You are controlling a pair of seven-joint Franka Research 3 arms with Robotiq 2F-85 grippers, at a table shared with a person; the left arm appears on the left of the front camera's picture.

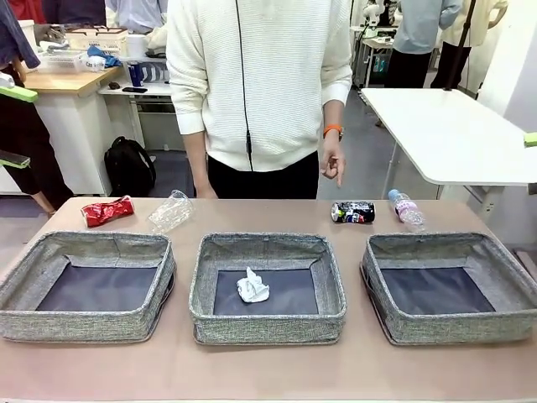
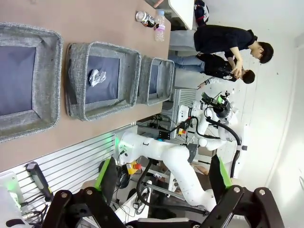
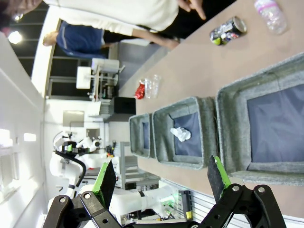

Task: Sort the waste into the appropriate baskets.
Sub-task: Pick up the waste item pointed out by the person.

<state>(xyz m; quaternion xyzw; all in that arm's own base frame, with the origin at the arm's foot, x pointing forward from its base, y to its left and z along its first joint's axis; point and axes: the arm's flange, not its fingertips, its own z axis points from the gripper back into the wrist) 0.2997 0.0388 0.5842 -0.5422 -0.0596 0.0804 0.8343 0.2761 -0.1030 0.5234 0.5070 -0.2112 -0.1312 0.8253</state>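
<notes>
Three grey baskets stand in a row: left (image 1: pixel 101 323), middle (image 1: pixel 268 326), right (image 1: pixel 453 326). A white paper ball (image 1: pixel 252 286) lies in the middle basket. Behind the baskets, a red can (image 1: pixel 106 211) and a clear plastic container (image 1: pixel 171 211) lie at the far left. A dark can (image 1: pixel 352 212) and a pink-labelled bottle (image 1: pixel 407 208) lie at the far right. My left gripper (image 2: pixel 162 161) is open and empty, high above the table's near edge. My right gripper (image 3: pixel 162 162) is likewise open, with the right basket (image 3: pixel 266 118) ahead of it.
A person in a white sweater stands at the far edge, one hand (image 1: pixel 334 164) hanging just above the dark can. A white table (image 1: pixel 453 134) stands behind on the right. Bare tabletop (image 1: pixel 268 374) runs in front of the baskets.
</notes>
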